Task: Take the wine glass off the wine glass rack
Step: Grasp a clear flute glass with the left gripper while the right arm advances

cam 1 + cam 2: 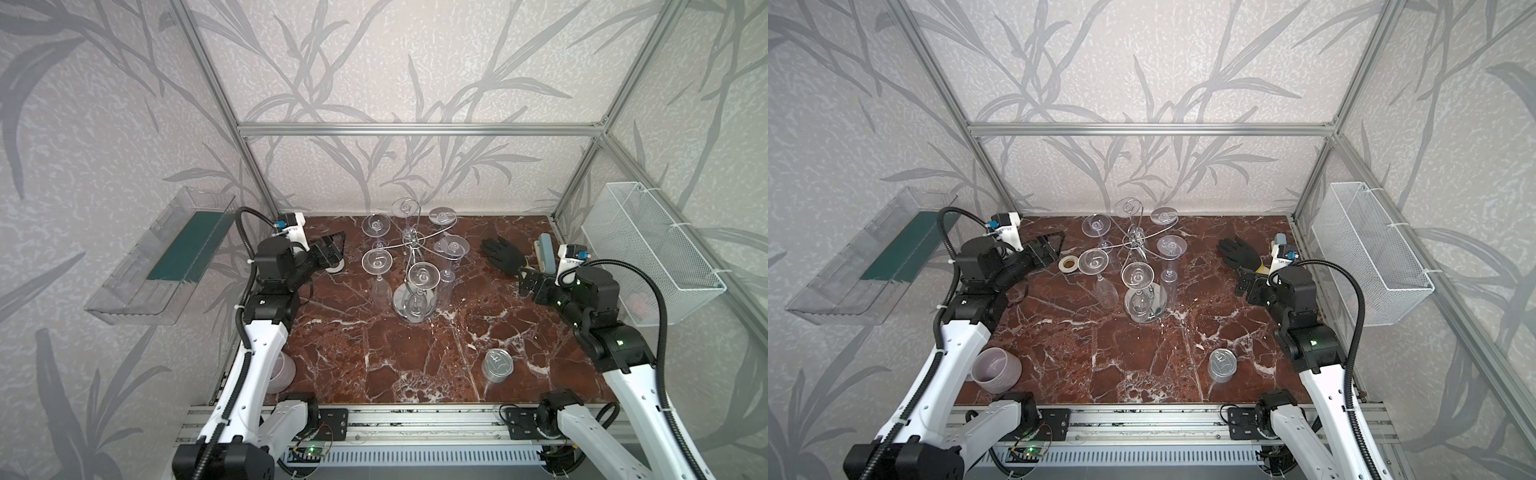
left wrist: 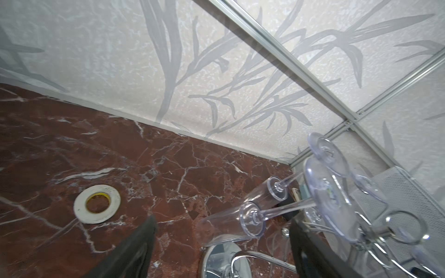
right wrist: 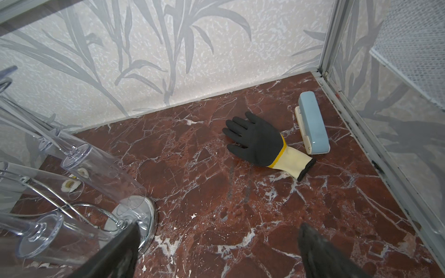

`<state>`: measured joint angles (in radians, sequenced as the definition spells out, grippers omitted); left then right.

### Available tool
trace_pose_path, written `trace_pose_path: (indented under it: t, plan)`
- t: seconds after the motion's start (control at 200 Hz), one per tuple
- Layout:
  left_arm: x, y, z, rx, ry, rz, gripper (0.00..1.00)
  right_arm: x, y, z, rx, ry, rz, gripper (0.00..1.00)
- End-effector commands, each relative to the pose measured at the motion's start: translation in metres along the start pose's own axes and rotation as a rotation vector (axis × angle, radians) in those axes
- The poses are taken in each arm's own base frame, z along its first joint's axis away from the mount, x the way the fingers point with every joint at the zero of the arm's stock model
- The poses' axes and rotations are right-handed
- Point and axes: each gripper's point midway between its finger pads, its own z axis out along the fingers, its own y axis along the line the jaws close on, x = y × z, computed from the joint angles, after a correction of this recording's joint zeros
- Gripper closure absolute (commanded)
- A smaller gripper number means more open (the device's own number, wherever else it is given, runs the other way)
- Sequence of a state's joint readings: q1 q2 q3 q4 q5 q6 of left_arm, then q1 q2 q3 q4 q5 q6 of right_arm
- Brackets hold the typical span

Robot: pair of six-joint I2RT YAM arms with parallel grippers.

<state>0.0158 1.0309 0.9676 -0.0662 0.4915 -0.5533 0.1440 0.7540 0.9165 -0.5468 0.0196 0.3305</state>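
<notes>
Marble desk (image 1: 365,357): six wine glasses (image 1: 377,262) hung inverted on the wine glass rack (image 1: 399,303), none taken off yet. Left jaws spread near one glass, gripping nothing; right jaws spread, well apart.

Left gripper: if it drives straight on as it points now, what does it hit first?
Likely the nearest hanging glass on the rack, roughly ahead of the left gripper; the tape lies aside. Depth unclear.

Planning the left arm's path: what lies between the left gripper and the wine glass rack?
A tape roll lies flat there, close to the left gripper, seen in a top view.
</notes>
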Motion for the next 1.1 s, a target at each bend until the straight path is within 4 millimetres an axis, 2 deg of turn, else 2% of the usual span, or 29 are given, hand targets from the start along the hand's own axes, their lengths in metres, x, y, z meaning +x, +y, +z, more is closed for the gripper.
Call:
trace_pose_path:
  t: [0.0, 0.12, 0.245, 0.35, 0.505, 0.61, 0.725, 0.835, 1.094]
  plan:
    - [-0.008, -0.033, 0.002, 0.151, 0.043, -0.138, 0.13, 0.005, 0.013, -0.006, -0.051, 0.084, 0.001, 0.01]
    - [-0.017, -0.055, 0.010, 0.292, 0.059, -0.249, 0.13, 0.001, 0.030, -0.001, -0.124, 0.144, 0.001, 0.01]
    - [-0.014, -0.074, 0.013, 0.405, 0.113, -0.274, 0.15, -0.003, 0.048, 0.004, -0.221, 0.140, 0.031, 0.01]
    - [-0.005, -0.074, 0.016, 0.408, 0.169, -0.278, 0.15, -0.005, 0.054, 0.009, -0.247, 0.142, 0.023, 0.01]
    - [0.001, -0.083, 0.019, 0.441, 0.211, -0.288, 0.16, -0.001, 0.054, 0.010, -0.242, 0.195, -0.028, 0.01]
    - [0.015, -0.076, 0.032, 0.385, 0.241, -0.351, 0.18, 0.004, 0.053, 0.010, -0.238, 0.226, -0.057, 0.01]
    - [0.025, -0.094, 0.036, 0.442, 0.289, -0.365, 0.22, 0.010, 0.057, 0.011, -0.259, 0.247, -0.062, 0.01]
    - [0.025, -0.098, 0.036, 0.440, 0.287, -0.372, 0.23, 0.011, 0.056, 0.012, -0.256, 0.244, -0.051, 0.01]
    - [0.025, -0.084, 0.040, 0.375, 0.255, -0.447, 0.39, 0.011, 0.057, 0.011, -0.258, 0.250, -0.067, 0.01]
